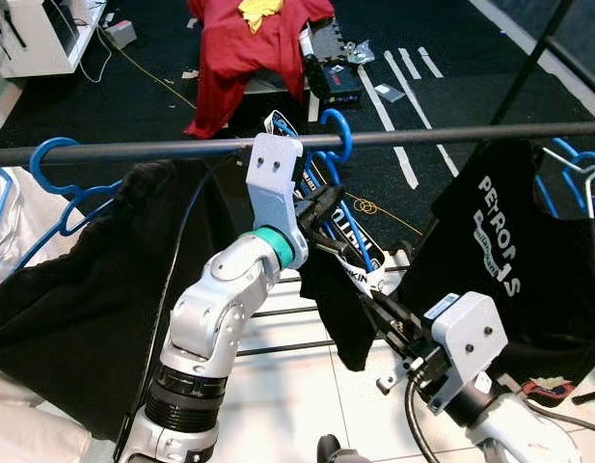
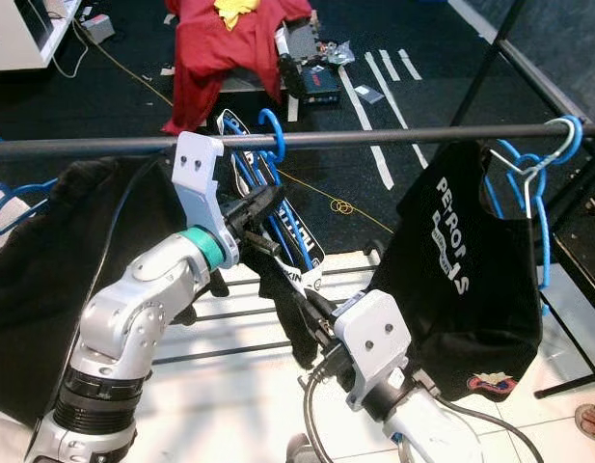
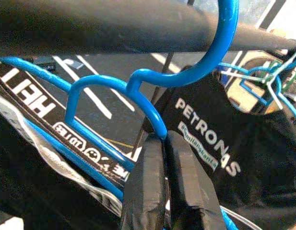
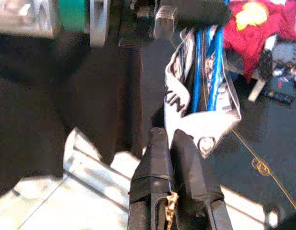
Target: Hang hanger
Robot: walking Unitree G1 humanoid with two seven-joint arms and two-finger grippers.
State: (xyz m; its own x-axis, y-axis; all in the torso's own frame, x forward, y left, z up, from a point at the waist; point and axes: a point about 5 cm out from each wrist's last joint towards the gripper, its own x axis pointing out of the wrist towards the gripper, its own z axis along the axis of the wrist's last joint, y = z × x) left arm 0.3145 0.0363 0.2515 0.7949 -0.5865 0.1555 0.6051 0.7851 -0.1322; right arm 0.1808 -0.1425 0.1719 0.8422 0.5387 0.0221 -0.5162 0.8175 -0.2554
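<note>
I had the left hand raised just under the rail, its fingers pressed together on the blue hanger at the curved wire below the hook. The hook sat over the rail, and the black garment with white lettering hung down from the hanger between my two arms. The right hand reached up from lower right, its fingers pinched shut on the white waistband of that garment (the wrist view was blurred, so I could not tell how much cloth was caught). A black shirt with white print hung on the rail to the right of the hanger, with more blue hangers beyond it. To the left, another blue hanger carried a dark garment. Behind the rail, a red cloth lay draped over something on the dark floor, near white tape marks.
</note>
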